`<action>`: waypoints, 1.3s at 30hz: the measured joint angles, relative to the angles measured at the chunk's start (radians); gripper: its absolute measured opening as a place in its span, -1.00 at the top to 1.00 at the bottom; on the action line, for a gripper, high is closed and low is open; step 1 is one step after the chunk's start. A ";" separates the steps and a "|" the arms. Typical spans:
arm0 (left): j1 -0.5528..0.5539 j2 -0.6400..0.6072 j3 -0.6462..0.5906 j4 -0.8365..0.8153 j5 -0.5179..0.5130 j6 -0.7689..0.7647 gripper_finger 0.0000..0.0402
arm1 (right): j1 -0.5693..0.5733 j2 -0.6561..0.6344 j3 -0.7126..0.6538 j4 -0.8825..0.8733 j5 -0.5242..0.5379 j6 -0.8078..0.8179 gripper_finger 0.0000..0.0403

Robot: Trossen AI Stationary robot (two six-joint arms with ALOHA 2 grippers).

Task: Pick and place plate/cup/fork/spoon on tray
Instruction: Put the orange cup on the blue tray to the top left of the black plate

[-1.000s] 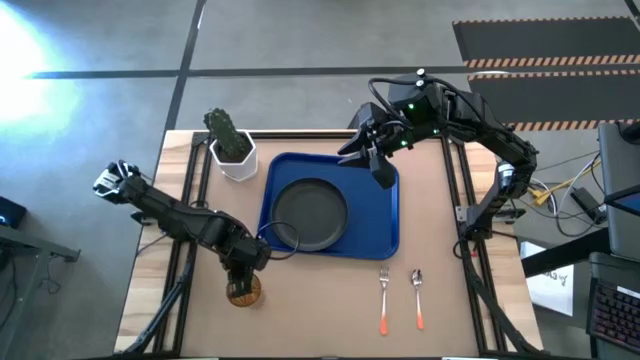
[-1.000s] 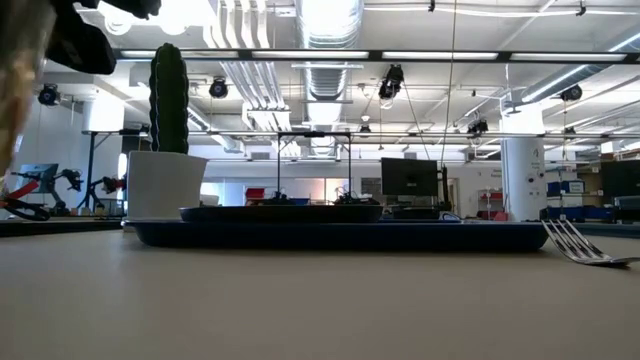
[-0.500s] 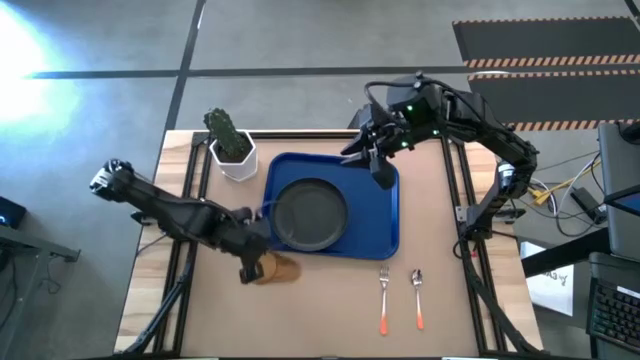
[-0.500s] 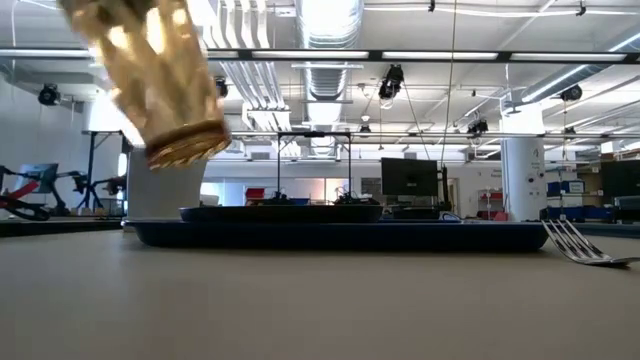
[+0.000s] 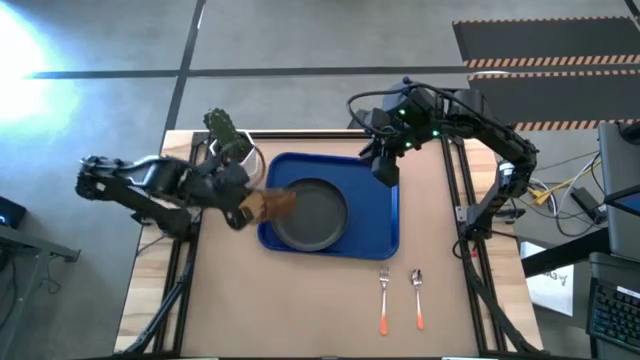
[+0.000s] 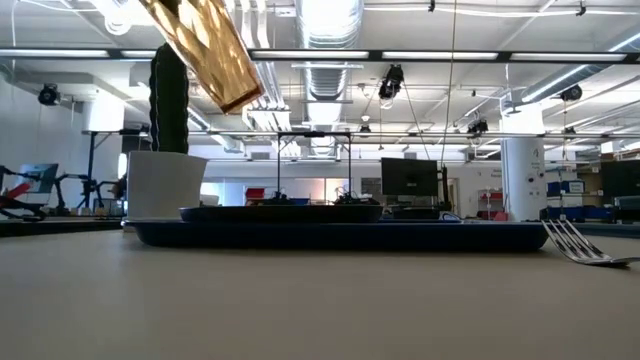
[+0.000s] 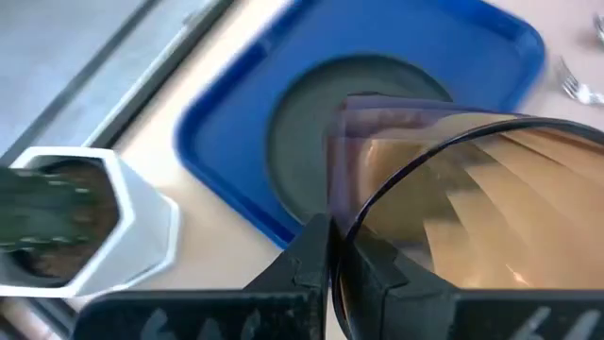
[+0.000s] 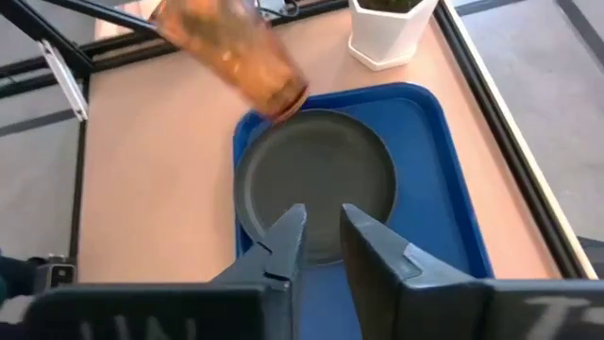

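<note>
Tabletop, left tool [image 5: 243, 208] holding cup [image 5: 272, 203] tilted over tray's [image 5: 385, 225] left edge

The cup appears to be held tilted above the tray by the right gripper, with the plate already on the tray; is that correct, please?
Not quite: the left gripper, not the right, holds the cup, as the high view shows. The rest stands: the cup is tilted over the tray edge, and the plate already lies on the tray.

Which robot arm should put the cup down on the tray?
The left. Its gripper already holds the cup, tilted in the air over the tray's left edge, beside the plate. The right gripper hovers over the tray's far right corner with nothing in it.
</note>
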 joint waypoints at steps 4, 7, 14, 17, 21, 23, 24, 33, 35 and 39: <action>0.126 -0.006 0.002 0.005 0.005 0.095 1.00 | -0.006 0.000 -0.027 -0.023 0.012 -0.013 0.92; 0.214 -0.001 0.002 0.048 0.055 0.193 1.00 | -0.006 -0.002 -0.060 -0.057 0.034 -0.019 0.95; 0.342 0.020 -0.002 0.121 0.158 0.346 1.00 | -0.065 -0.066 -0.244 -0.115 0.150 0.009 0.96; 0.356 0.019 -0.002 0.123 0.163 0.370 1.00 | -0.117 -0.166 -0.386 0.009 0.112 0.021 0.96; 0.360 0.019 0.002 0.124 0.166 0.375 1.00 | -0.184 -0.330 -0.592 0.193 0.052 0.052 0.96; 0.370 0.019 -0.001 0.124 0.166 0.375 1.00 | -0.201 -0.401 -0.682 0.257 0.042 0.062 0.96; 0.380 0.019 -0.002 0.123 0.166 0.377 1.00 | -0.206 -0.431 -0.724 0.278 0.040 0.075 0.96; 0.580 0.111 -0.003 0.140 0.201 0.451 1.00 | -0.205 -0.601 -1.002 0.452 0.003 0.163 0.96; 0.633 0.151 -0.003 0.145 0.236 0.463 1.00 | -0.203 -0.620 -1.043 0.490 0.000 0.173 0.96; 0.721 0.236 -0.003 0.166 0.332 0.516 1.00 | -0.192 -0.644 -1.107 0.545 0.000 0.180 0.96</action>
